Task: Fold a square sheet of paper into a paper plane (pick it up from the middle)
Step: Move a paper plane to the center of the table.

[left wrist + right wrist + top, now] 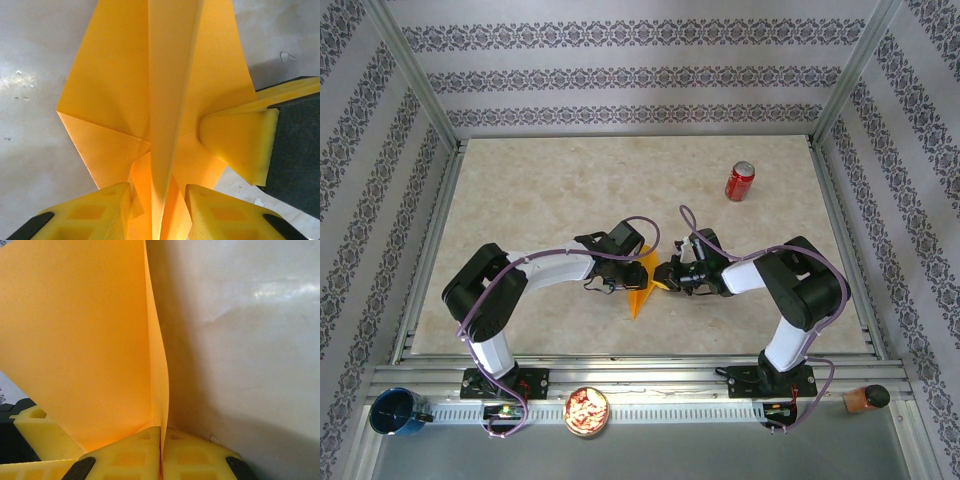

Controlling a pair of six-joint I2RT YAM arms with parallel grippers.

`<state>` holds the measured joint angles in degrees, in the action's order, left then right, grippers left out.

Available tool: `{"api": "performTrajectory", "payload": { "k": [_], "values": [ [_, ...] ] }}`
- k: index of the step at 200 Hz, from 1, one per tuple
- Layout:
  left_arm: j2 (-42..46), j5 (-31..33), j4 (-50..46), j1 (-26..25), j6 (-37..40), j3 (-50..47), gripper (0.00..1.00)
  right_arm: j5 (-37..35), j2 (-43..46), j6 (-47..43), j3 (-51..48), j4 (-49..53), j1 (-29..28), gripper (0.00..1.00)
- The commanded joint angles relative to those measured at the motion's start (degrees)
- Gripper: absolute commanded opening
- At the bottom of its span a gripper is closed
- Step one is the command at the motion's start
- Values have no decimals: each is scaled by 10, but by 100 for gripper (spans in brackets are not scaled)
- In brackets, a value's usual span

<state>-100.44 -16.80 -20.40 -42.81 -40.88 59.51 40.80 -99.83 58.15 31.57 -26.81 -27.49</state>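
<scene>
Two hands flank the plane. Right hand pinches a wing; left hand, narrowly parted, straddles its near-far ridge.

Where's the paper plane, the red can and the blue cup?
paper plane [642, 292]: top view, its lower pointed part.
red can [739, 182]: top view, middle of its side.
blue cup [376, 408]: top view, its rim.
</scene>
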Motion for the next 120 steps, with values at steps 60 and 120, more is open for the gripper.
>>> {"api": "performTrajectory", "payload": {
  "k": [60, 120],
  "values": [
    [4, 22, -24, -8, 24, 17, 38, -4, -1, -8, 1, 3, -1, 11],
    [11, 12, -8, -8, 4, 3, 29, -3, -1, -10, 3, 6, -2, 11]
  ]
}}
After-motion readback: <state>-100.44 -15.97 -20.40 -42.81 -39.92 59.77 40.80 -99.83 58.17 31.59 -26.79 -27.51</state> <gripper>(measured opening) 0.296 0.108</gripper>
